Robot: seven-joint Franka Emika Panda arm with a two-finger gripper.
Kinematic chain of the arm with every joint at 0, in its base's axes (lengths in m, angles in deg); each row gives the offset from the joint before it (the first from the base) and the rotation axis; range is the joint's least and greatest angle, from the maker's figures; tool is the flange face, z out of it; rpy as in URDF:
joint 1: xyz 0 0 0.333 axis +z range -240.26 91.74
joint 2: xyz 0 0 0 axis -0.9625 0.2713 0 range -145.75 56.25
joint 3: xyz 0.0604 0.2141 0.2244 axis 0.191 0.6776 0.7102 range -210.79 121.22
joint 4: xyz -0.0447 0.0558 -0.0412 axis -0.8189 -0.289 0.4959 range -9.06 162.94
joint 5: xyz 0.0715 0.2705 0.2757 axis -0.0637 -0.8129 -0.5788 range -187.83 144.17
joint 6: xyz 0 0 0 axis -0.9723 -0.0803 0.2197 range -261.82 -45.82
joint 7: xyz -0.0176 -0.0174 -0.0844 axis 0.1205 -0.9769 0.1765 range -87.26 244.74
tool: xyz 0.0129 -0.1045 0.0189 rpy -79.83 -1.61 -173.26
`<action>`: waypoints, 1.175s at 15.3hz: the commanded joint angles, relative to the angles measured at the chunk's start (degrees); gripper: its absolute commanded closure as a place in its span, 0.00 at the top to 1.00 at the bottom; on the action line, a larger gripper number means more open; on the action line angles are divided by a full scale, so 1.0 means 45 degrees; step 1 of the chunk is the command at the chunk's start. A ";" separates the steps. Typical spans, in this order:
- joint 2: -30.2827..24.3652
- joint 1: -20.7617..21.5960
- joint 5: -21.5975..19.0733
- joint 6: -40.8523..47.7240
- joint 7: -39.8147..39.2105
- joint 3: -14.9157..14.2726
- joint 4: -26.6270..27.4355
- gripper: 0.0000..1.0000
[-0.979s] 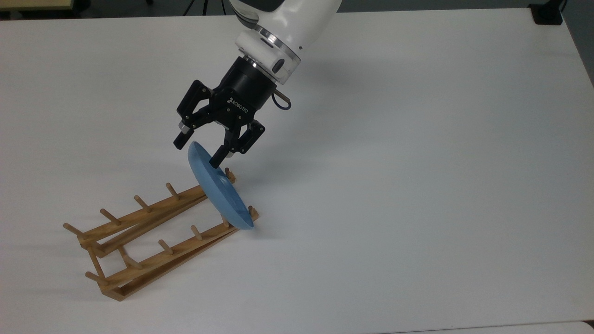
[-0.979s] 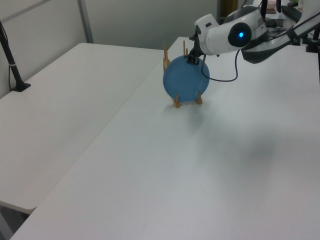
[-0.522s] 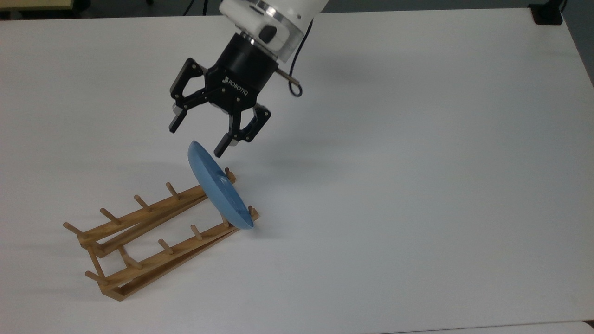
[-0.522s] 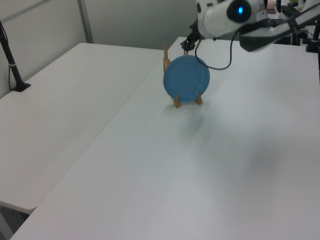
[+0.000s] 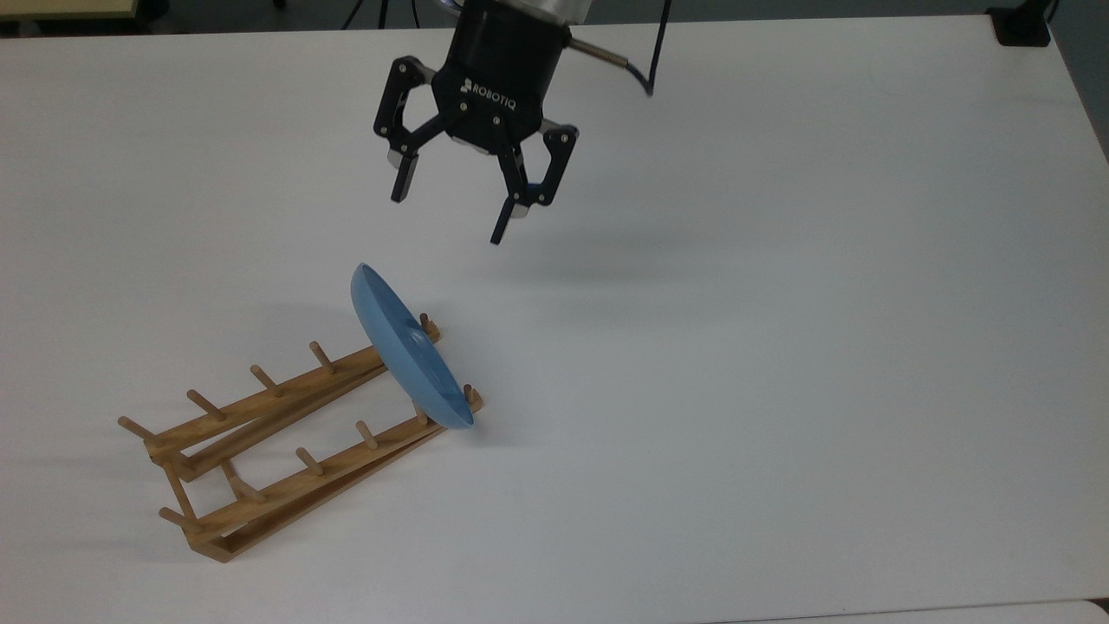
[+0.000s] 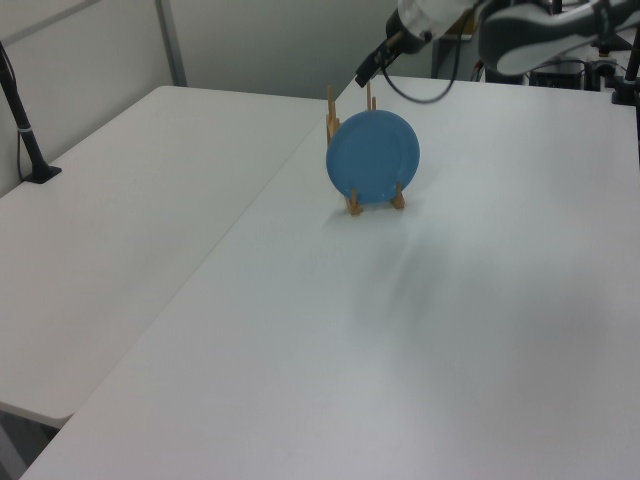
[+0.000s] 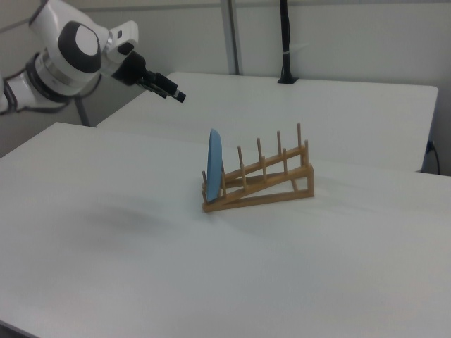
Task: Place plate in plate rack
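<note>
The light-blue plate point(image 5: 403, 347) stands on edge in the end slot of the wooden plate rack point(image 5: 260, 403), at the rack's end on the top view's right, leaning between the upright pegs. My gripper point(image 5: 448, 217) hangs open and empty above the table, up and to the right of the plate's top rim in the top view, well apart from it. The left view shows the plate point(image 6: 372, 158) face-on in the rack point(image 6: 353, 208), with the gripper point(image 6: 368, 75) above it. In the right view the plate point(image 7: 214, 165) is edge-on at the rack's point(image 7: 275, 186) low end, the gripper point(image 7: 173, 91) up to the left.
The rack sits on a wide white table point(image 5: 780, 347). A second white table point(image 6: 150, 200) adjoins it, carrying a black post point(image 6: 25, 120), also seen as a black post point(image 7: 285, 42). A black block point(image 5: 1022, 26) sits at the top view's far right corner.
The gripper, which straddled the plate's top rim with open fingers, has lifted clear and moved up and to the right in the top view. The plate and rack stayed put.
</note>
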 commanded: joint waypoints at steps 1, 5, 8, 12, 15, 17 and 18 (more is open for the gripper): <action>-0.0356 0.0033 -0.3186 0.1908 -0.0174 0.0047 -0.0876 1.00; -0.0745 0.0052 -0.5236 0.4388 -0.0135 0.0067 -0.1230 1.00; -0.1040 -0.0026 -0.7719 0.6828 -0.0135 -0.0070 -0.1737 1.00; -0.1565 -0.0065 -0.8798 0.9137 -0.0174 -0.0322 -0.1895 1.00; -0.1723 -0.0026 -0.9092 0.9784 -0.1670 -0.0519 -0.1661 1.00; -0.1938 -0.0103 -0.9092 0.9844 -0.4550 -0.0461 -0.1563 1.00; -0.1938 -0.0201 -0.9092 0.9806 -0.5748 -0.0480 -0.1563 1.00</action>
